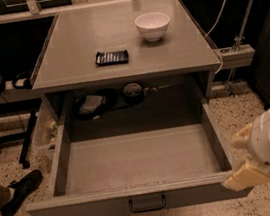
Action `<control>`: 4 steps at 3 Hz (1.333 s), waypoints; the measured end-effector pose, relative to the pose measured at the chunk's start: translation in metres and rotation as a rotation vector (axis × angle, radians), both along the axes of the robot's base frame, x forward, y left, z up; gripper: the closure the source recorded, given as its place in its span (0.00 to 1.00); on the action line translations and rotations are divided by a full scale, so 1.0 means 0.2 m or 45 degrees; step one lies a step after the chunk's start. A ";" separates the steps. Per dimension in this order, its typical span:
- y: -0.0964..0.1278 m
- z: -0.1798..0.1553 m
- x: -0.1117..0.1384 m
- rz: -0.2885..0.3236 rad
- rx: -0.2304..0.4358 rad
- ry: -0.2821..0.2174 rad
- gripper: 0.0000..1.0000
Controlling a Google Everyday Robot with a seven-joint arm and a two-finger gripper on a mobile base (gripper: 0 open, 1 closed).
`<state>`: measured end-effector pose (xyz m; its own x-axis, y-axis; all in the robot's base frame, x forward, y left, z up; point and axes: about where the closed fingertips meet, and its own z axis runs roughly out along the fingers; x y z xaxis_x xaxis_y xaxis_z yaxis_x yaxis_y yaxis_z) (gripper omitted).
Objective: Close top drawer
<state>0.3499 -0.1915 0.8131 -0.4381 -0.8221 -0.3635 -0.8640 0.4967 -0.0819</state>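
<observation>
Gripper at the open drawer's front right corner, push not yet made.

Gripper (246, 174) low at frame right, at the front right corner of the top drawer (89, 208); contact or a small gap, cannot tell, nor whether it is clenched or released. Position reads as a set-up to press the flat front inward, so the loop handle (147, 202) need not be grasped. Drawer pulled far out from the cabinet (119, 69), tray bare except for items at the back, front panel nearest the camera. An off-centre push at a corner may skew the drawer on its runners; nearer the middle looks safer. White bowl (153, 25) and a dark flat object (112, 57) sit on the cabinet top, well clear of the drawer's travel. Dark clutter (94, 104) in the back of the drawer will move in with it.
</observation>
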 end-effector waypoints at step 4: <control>0.05 -0.24 -0.14 -0.043 0.021 0.025 1.00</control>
<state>0.3212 -0.1821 0.7653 -0.4730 -0.8004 -0.3682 -0.8480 0.5271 -0.0565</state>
